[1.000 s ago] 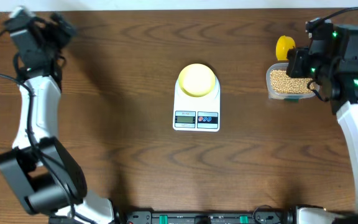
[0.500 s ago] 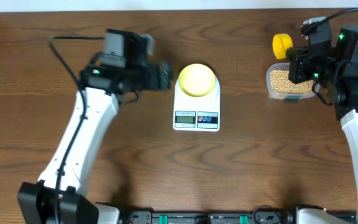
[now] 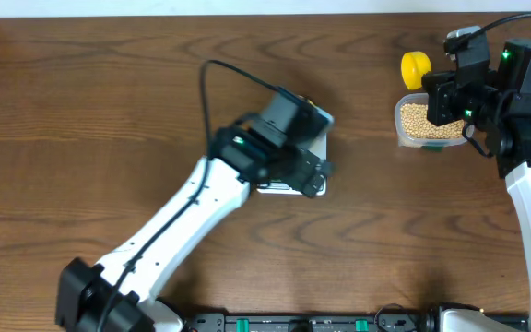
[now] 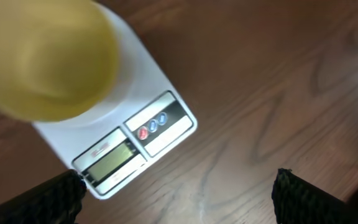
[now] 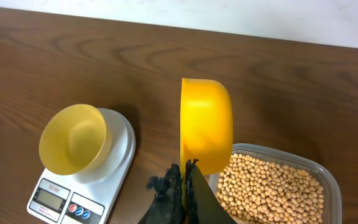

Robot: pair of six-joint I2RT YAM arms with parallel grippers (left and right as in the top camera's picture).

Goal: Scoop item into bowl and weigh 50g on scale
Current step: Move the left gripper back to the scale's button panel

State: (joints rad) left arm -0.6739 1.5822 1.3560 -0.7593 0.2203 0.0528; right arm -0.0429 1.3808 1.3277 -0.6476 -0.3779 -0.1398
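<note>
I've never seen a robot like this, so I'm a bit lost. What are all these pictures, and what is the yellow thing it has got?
It is a robot with two arms at a wooden table. One picture looks down from above. The other two come from small cameras on the wrists. On the table stand a white scale with an empty pale-yellow bowl on top, and a clear tub of beans. The right gripper is shut on a yellow scoop near the tub. The left gripper hangs wide open over the scale and holds nothing.

Overhead: straight down, whole surface (image 3: 81, 111). Left wrist: close above scale (image 4: 143, 87), looking down. Right wrist: oblique, farther. Both wrists share scale, bowl (image 4: 45, 59)
</note>
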